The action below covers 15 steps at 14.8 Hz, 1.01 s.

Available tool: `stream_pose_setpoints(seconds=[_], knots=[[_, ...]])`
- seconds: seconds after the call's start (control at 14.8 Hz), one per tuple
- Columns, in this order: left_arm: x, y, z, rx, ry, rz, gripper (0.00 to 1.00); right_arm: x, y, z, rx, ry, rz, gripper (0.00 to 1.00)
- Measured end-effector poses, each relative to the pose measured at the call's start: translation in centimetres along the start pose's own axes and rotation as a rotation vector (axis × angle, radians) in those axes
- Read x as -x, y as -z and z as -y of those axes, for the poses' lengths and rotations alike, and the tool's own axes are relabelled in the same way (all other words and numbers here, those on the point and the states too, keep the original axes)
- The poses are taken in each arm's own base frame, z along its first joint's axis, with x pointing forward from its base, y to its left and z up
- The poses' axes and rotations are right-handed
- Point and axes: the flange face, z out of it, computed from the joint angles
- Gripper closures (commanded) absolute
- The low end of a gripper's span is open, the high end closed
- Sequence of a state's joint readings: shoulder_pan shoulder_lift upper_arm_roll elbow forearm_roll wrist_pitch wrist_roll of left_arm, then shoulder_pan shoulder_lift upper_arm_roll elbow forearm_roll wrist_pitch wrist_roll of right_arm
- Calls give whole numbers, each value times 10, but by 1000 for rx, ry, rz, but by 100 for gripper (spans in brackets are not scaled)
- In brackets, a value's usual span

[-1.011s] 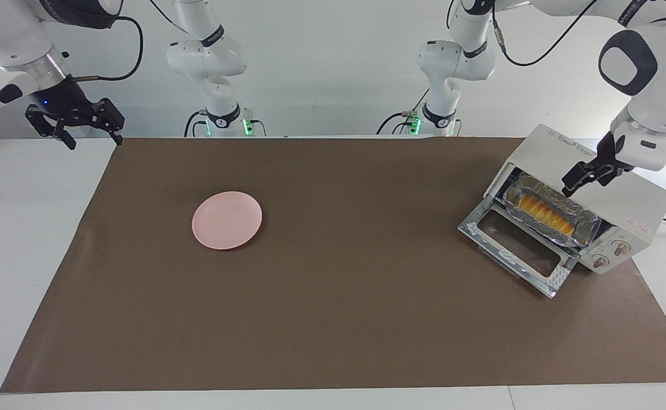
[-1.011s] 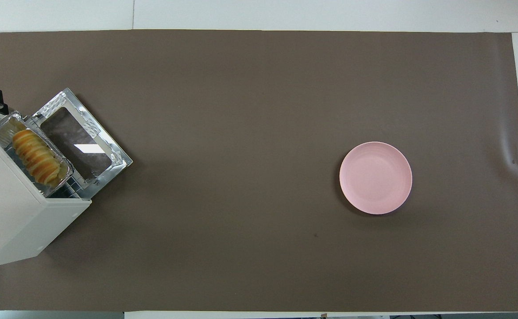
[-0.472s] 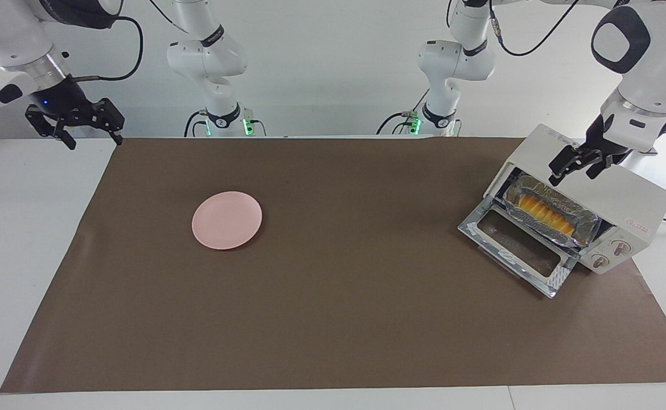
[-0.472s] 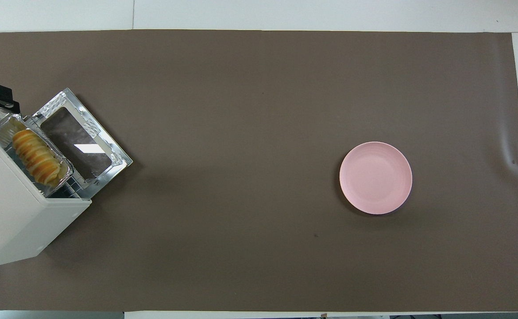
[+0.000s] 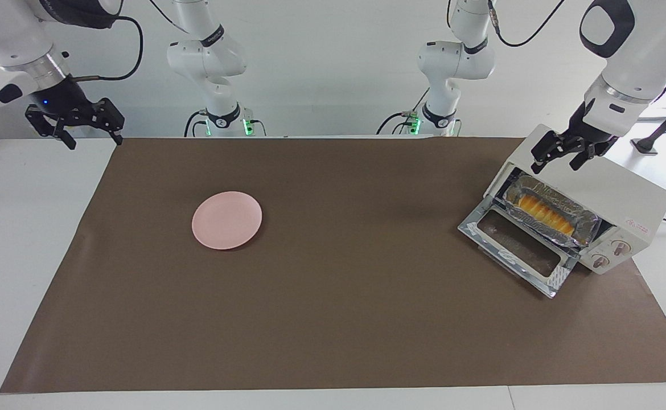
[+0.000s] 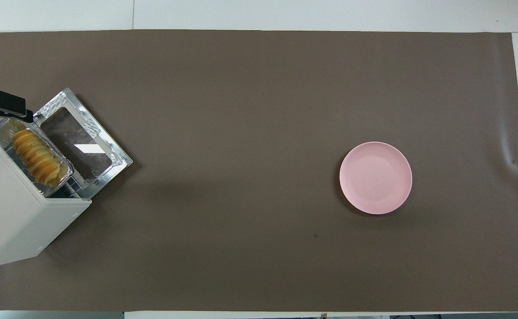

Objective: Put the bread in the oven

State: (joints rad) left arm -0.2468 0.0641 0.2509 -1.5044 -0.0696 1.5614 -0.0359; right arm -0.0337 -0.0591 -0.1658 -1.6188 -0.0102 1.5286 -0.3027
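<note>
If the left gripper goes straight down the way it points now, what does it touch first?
Probably the open front of the cream-white boxy toaster oven. The left gripper hangs open over that spot; depth is uncertain.

The left two-finger black gripper, jaws apart and empty, now hangs higher over the cream-white boxy toaster oven's open front, clear of the foil tray.

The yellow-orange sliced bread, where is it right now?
The yellow-orange sliced bread lies in a crinkled silver foil tray inside the open cream-white toaster oven, at the left arm's table end.
</note>
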Motion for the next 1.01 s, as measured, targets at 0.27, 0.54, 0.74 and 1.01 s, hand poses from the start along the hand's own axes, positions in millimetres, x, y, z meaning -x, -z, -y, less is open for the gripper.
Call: stream_pose_setpoints(seconds=[0.27, 0.54, 0.74, 1.01], knots=[[18, -10, -16, 9, -35, 51, 0, 0, 0, 0, 0, 0, 0, 0], [25, -17, -27, 10, -59, 68, 0, 0, 0, 0, 0, 0, 0, 0], [26, -19, -26, 10, -62, 74, 0, 0, 0, 0, 0, 0, 0, 0], [31, -22, -27, 8, -66, 109, 0, 0, 0, 0, 0, 0, 0, 0]])
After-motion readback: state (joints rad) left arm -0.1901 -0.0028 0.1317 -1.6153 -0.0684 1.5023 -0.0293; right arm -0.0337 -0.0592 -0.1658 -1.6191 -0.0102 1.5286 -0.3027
